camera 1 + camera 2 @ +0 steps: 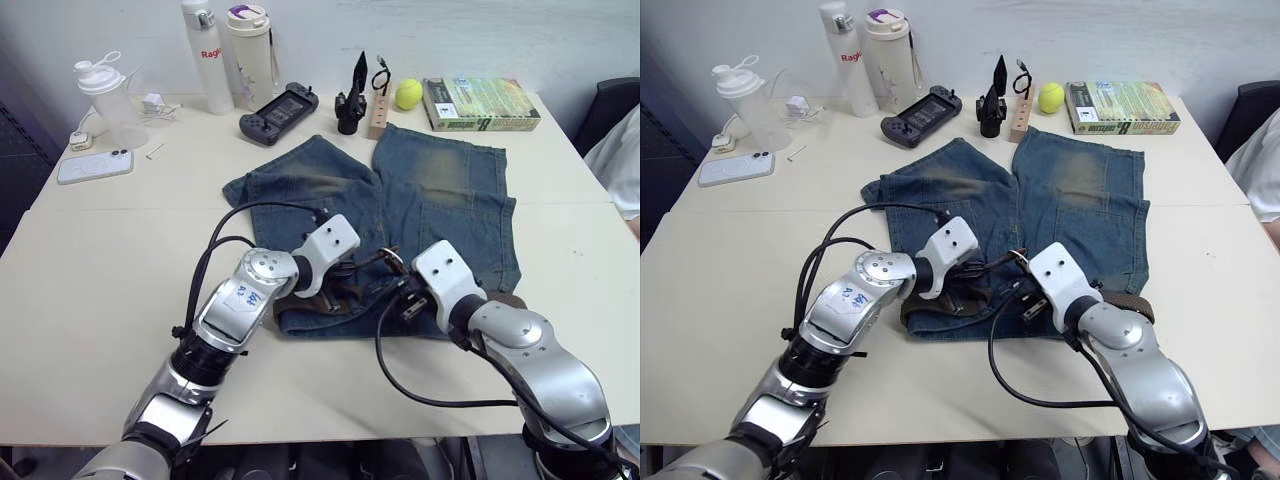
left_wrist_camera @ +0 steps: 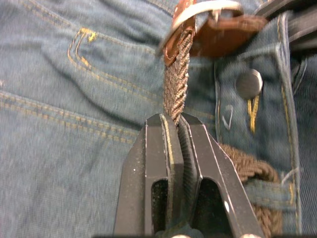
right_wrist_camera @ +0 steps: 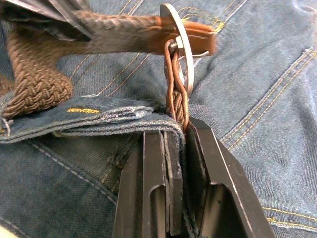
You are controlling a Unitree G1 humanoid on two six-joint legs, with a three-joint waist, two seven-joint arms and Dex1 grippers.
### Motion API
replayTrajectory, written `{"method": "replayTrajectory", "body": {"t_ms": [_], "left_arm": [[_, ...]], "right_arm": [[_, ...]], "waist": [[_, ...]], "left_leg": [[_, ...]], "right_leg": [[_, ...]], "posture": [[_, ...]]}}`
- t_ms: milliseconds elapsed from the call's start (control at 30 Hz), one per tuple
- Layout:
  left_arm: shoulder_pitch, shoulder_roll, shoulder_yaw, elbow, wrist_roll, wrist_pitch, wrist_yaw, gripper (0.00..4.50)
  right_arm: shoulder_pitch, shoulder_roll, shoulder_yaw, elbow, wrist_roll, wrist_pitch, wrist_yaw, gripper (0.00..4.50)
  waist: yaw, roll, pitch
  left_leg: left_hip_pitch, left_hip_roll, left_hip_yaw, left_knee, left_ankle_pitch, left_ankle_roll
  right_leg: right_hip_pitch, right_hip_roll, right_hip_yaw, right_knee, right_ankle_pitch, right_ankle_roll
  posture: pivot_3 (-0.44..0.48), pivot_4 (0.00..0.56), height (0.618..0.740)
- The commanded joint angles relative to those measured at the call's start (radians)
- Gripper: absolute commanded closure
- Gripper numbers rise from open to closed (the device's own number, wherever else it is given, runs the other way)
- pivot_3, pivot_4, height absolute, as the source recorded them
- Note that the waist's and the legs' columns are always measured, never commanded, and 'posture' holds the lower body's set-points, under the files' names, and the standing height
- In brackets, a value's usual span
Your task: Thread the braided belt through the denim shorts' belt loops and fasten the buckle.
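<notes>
Along the desk's [image 1: 90, 250] far edge, from its far left corner, stand a clear shaker bottle [image 1: 105, 100] with a white phone [image 1: 94, 166] in front of it, then a white flask [image 1: 207, 55], a beige tumbler [image 1: 250, 55], a black game controller [image 1: 279, 100], a tennis ball [image 1: 408, 94] and a green book [image 1: 480, 103].

The denim shorts [image 1: 420, 205] lie flat at the desk's middle, legs toward the far edge, waistband toward the near edge. The braided belt [image 2: 176, 82] runs along that waistband. The left gripper [image 2: 177, 130] is clenched on the woven strap, just short of the buckle [image 3: 181, 47] (the silver frame stands on edge above the denim). A metal shorts button [image 2: 248, 83] sits just beside it.

The right gripper [image 3: 179, 130] is pinched on the belt's leather buckle end, against the folded waistband edge. One of the belt loops [image 2: 267, 194] crosses the strap near the waistband.
</notes>
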Motion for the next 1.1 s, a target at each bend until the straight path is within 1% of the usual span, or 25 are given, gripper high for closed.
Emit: {"method": "replayTrajectory", "body": {"t_ms": [33, 133, 233, 333, 400, 433, 467, 500, 533, 633, 700, 733, 767, 833, 867, 900, 933, 1033, 1100], "left_arm": [[-0.026, -0.040, -0.023, 0.018, -0.016, -0.093, -0.028, 4.50], [-0.022, -0.075, -0.007, 0.040, -0.028, -0.170, -0.030, 4.50], [-0.002, -0.095, 0.015, 0.050, -0.043, -0.224, -0.033, 4.50], [0.027, -0.081, 0.014, 0.049, -0.042, -0.255, -0.049, 4.50], [0.041, -0.085, 0.023, 0.048, -0.047, -0.250, -0.047, 4.50], [0.047, -0.084, 0.024, 0.048, -0.045, -0.251, -0.049, 4.50], [0.051, -0.082, 0.023, 0.049, -0.044, -0.254, -0.050, 4.50], [0.053, -0.081, 0.021, 0.050, -0.044, -0.259, -0.054, 4.50], [0.054, -0.081, 0.020, 0.052, -0.045, -0.262, -0.055, 4.50], [0.053, -0.087, 0.021, 0.056, -0.047, -0.267, -0.052, 4.50], [0.051, -0.091, 0.019, 0.061, -0.044, -0.270, -0.049, 4.50], [0.050, -0.094, 0.019, 0.065, -0.043, -0.272, -0.047, 4.50], [0.050, -0.095, 0.019, 0.067, -0.042, -0.273, -0.047, 4.50], [0.051, -0.100, 0.017, 0.070, -0.043, -0.275, -0.048, 4.50], [0.051, -0.101, 0.015, 0.070, -0.042, -0.277, -0.049, 4.50], [0.051, -0.102, 0.014, 0.071, -0.042, -0.277, -0.050, 4.50], [0.051, -0.102, 0.013, 0.072, -0.040, -0.279, -0.050, 4.50], [0.051, -0.099, 0.005, 0.072, -0.033, -0.289, -0.053, 4.50], [0.051, -0.098, 0.005, 0.072, -0.032, -0.294, -0.052, 4.50]], "right_arm": [[-0.010, -0.030, 0.053, -0.058, 0.023, -0.014, 0.023, 4.44], [-0.008, -0.084, 0.113, -0.057, 0.016, -0.031, 0.042, 4.44], [-0.006, -0.120, 0.140, -0.052, 0.008, -0.044, 0.044, 4.44], [-0.003, -0.140, 0.136, -0.048, 0.003, -0.059, 0.041, 4.44], [0.003, -0.134, 0.113, -0.050, 0.004, -0.069, 0.032, 4.44], [0.007, -0.124, 0.084, -0.061, 0.013, -0.069, 0.032, 4.01], [0.009, -0.117, 0.064, -0.069, 0.020, -0.069, 0.032, 3.72], [0.019, -0.106, 0.025, -0.094, 0.049, -0.045, 0.051, 3.27], [0.025, -0.097, -0.010, -0.114, 0.074, -0.023, 0.066, 2.94], [0.008, -0.069, -0.160, -0.163, 0.163, 0.073, 0.127, 1.65], [-0.005, -0.100, -0.259, -0.191, 0.229, 0.126, 0.195, 0.68], [-0.019, -0.129, -0.316, -0.197, 0.269, 0.157, 0.240, 0.33], [-0.031, -0.149, -0.355, -0.200, 0.299, 0.180, 0.268, 0.11], [-0.096, -0.192, -0.449, -0.180, 0.375, 0.227, 0.335, 0.11], [-0.128, -0.215, -0.470, -0.160, 0.396, 0.231, 0.348, 0.11], [-0.155, -0.257, -0.465, -0.138, 0.394, 0.202, 0.353, 0.11], [-0.168, -0.305, -0.432, -0.117, 0.371, 0.139, 0.354, 0.11], [-0.141, -0.494, -0.241, -0.041, 0.183, -0.169, 0.347, 0.11], [-0.115, -0.563, -0.131, 0.030, 0.061, -0.375, 0.340, 0.11]], "waist": [[0.000, 0.000, 0.000], [0.000, 0.000, 0.000], [0.000, 0.000, 0.000], [-0.001, 0.000, 0.000], [0.000, 0.000, 0.000], [0.000, 0.000, 0.000], [0.000, 0.000, 0.000], [0.001, 0.000, 0.000], [0.003, 0.000, 0.000], [0.002, 0.000, 0.000], [0.003, 0.000, 0.000], [0.004, 0.000, 0.000], [0.004, 0.000, 0.000], [0.002, 0.000, 0.000], [0.002, 0.000, 0.000], [0.002, 0.000, 0.000], [0.001, 0.000, 0.000], [0.003, 0.000, 0.000], [0.003, 0.000, 0.000]], "left_leg": [[0.000, 0.000, 0.000, 0.000, 0.000, 0.000], [0.000, 0.000, 0.000, 0.000, 0.000, 0.000], [0.000, 0.000, 0.000, 0.000, 0.000, 0.000], [0.000, 0.000, 0.000, 0.000, 0.000, 0.000], [0.000, 0.000, 0.000, 0.000, 0.000, 0.000], [0.000, 0.000, 0.000, 0.000, 0.000, 0.000], [0.000, 0.000, 0.000, 0.000, 0.000, 0.000], [0.000, 0.000, 0.000, 0.000, 0.000, 0.000], [0.000, 0.000, 0.000, 0.000, 0.000, 0.000], [0.000, 0.000, 0.000, 0.000, 0.000, 0.000], [0.000, 0.000, -0.001, 0.000, 0.000, 0.000], [0.000, 0.000, -0.001, 0.000, 0.000, 0.000], [0.000, 0.000, -0.001, 0.000, 0.000, 0.001], [0.000, 0.000, -0.001, 0.000, -0.001, 0.001], [0.000, 0.000, -0.001, 0.000, -0.001, 0.002], [0.000, 0.000, -0.001, 0.000, -0.001, 0.002], [0.000, 0.000, -0.001, 0.000, -0.001, 0.002], [0.000, 0.000, -0.001, 0.000, -0.001, 0.002], [0.000, -0.001, -0.001, 0.000, -0.001, 0.002]], "right_leg": [[0.000, 0.000, 0.000, 0.000, 0.000, 0.000], [0.000, 0.000, 0.000, 0.000, 0.000, 0.000], [0.000, 0.000, 0.000, 0.000, 0.000, 0.000], [0.000, 0.000, 0.000, 0.000, 0.000, 0.000], [0.000, 0.000, -0.001, -0.001, 0.000, 0.000], [0.000, 0.000, -0.001, -0.001, 0.000, 0.000], [0.000, 0.000, -0.001, -0.001, 0.000, 0.000], [0.000, 0.000, -0.001, -0.001, 0.000, 0.000], [0.001, 0.000, -0.001, -0.001, 0.000, 0.000], [0.001, -0.001, -0.001, -0.001, 0.000, 0.000], [0.001, -0.001, -0.001, -0.001, 0.000, 0.000], [0.001, -0.001, -0.001, -0.001, 0.000, 0.000], [0.001, -0.001, -0.001, -0.001, 0.000, 0.000], [0.001, -0.001, -0.001, -0.001, 0.000, 0.000], [0.001, -0.001, -0.001, -0.001, 0.000, 0.000], [0.001, -0.001, -0.001, -0.001, 0.000, 0.000], [0.001, -0.001, -0.001, -0.001, 0.000, 0.000], [0.001, -0.001, -0.001, -0.002, 0.000, 0.000], [0.002, -0.002, -0.001, -0.003, 0.000, 0.000]], "posture": [[0.000, 0.150, 0.724], [0.000, 0.150, 0.724], [0.000, 0.150, 0.724], [0.000, 0.150, 0.724], [0.000, 0.150, 0.724], [0.000, 0.150, 0.724], [0.000, 0.150, 0.724], [0.000, 0.150, 0.724], [0.000, 0.150, 0.724], [0.000, 0.150, 0.724], [0.000, 0.150, 0.724], [0.000, 0.150, 0.724], [0.000, 0.150, 0.724], [0.000, 0.150, 0.724], [0.000, 0.150, 0.724], [0.000, 0.150, 0.724], [0.000, 0.150, 0.724], [0.000, 0.150, 0.724], [0.000, 0.150, 0.724]]}}
